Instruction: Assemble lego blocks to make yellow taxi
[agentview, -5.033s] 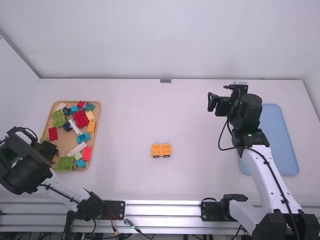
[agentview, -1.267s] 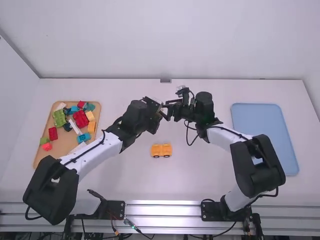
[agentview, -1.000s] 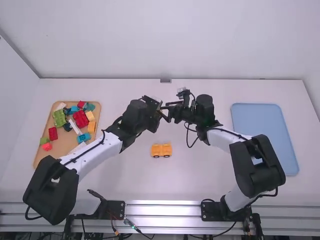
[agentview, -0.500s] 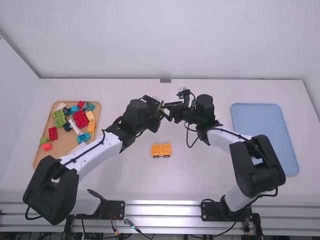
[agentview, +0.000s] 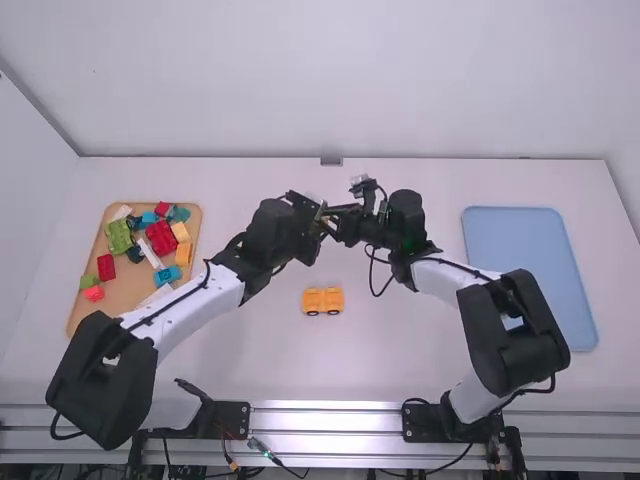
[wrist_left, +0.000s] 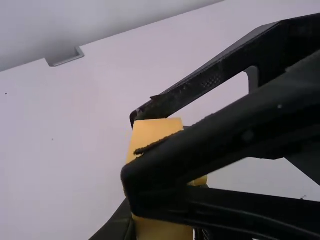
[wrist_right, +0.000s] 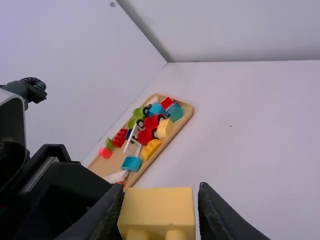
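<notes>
Above the table's middle, my left gripper (agentview: 316, 224) and my right gripper (agentview: 332, 222) meet. In the left wrist view a yellow block (wrist_left: 152, 131) is clamped by my left gripper (wrist_left: 162, 232). My right gripper's fingers, coming from the side, straddle the same block. In the right wrist view the block (wrist_right: 157, 207), studs toward the bottom edge, lies between the fingers of my right gripper (wrist_right: 159, 200), with a thin gap at one finger. The yellow wheeled piece (agentview: 322, 300) rests on the table, nearer the arm bases.
A wooden tray (agentview: 76, 312) at the left holds several red, green, blue, white and yellow pieces, partly behind my left arm. At the right lies a blue tray (agentview: 530, 260). The white table's back edge meets a wall.
Over the five seconds, both arms have swung in from the sides until their grippers meet over the middle. Lately my right gripper has edged slightly left. The wheeled piece has not moved.
</notes>
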